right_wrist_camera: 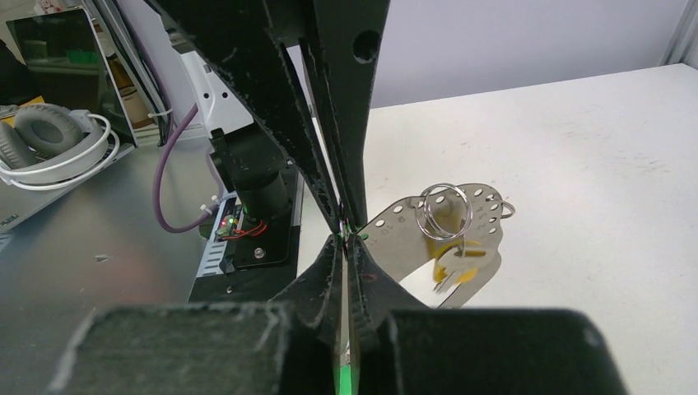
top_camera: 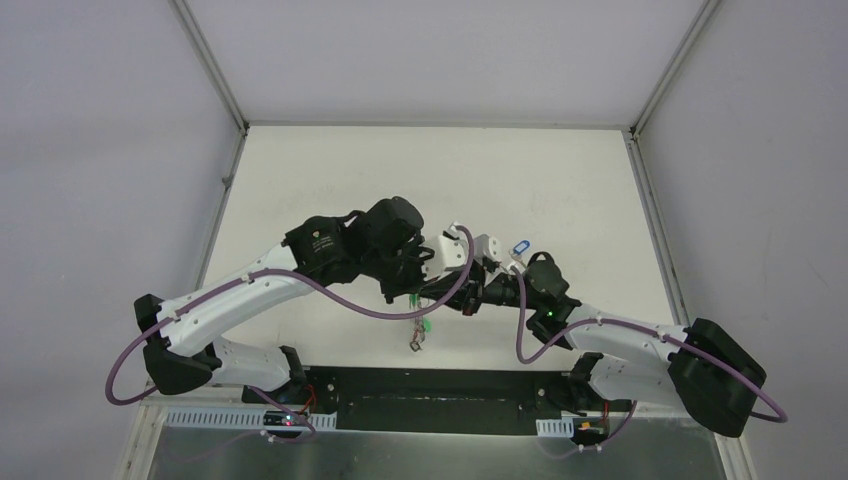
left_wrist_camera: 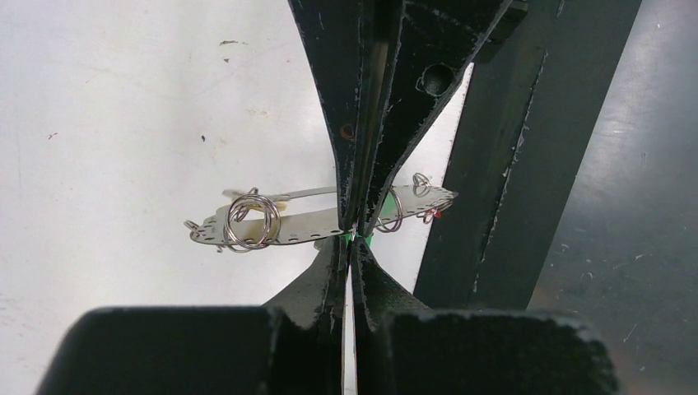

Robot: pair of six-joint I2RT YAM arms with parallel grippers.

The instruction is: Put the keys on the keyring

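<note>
Item: keyring (left_wrist_camera: pixel 300 227), a flat silvery band punched with small holes, held in the air above the white table (top_camera: pixel 330 180) where the 2 arms meet. Left gripper (left_wrist_camera: pixel 350 245): jaws pressed to a hairline slit, tips on the band's lower edge, with a sliver of green caught at the pinch. Right gripper (right_wrist_camera: pixel 346 240): jaws likewise narrowed to a slit, gripping the same spot from the opposite side, so the band juts out sideways from both pairs of tips. Fittings: small split rings (left_wrist_camera: pixel 247 222) threaded through the band. A yellow tag (right_wrist_camera: pixel 461 262) hangs beneath it. Keys (top_camera: pixel 417 338), with a green tag, dangle below the left gripper.
</note>
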